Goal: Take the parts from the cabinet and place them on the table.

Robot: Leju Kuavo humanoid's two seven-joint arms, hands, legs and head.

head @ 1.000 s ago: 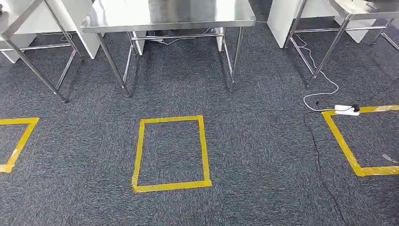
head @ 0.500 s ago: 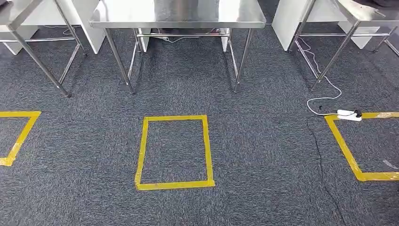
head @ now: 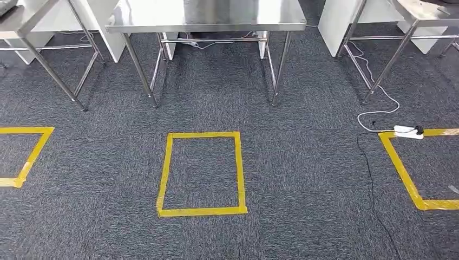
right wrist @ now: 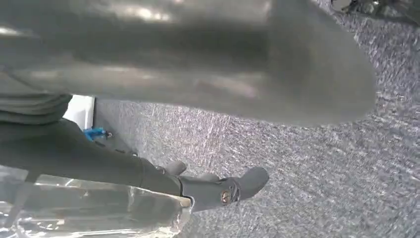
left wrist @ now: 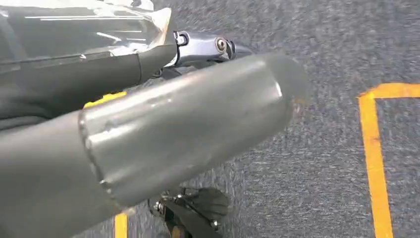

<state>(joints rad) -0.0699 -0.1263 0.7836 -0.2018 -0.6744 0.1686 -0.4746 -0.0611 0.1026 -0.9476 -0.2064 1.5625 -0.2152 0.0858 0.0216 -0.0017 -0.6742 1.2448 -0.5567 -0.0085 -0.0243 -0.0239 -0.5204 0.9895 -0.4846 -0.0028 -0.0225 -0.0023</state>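
The steel table (head: 205, 13) stands ahead in the head view, its top bare and shiny. In the left wrist view my left hand (left wrist: 188, 124) hangs over the carpet with its thick grey thumb in front, and its dark fingers (left wrist: 203, 47) hold nothing; the clear plastic is a wrapping on the hand itself. In the right wrist view my right hand (right wrist: 198, 74) likewise holds nothing and has a crinkled clear plastic wrapping.
A yellow tape square (head: 203, 211) marks the carpet in front of the table. More tape squares lie at the left (head: 27, 162) and right (head: 406, 179). A white power strip (head: 407, 131) with its cable lies at the right. Steel tables stand at both sides (head: 21, 16) (head: 422, 11).
The whole head picture has slid a little to the right, so the camera has moved. The table, tape squares and power strip keep their places on the floor.
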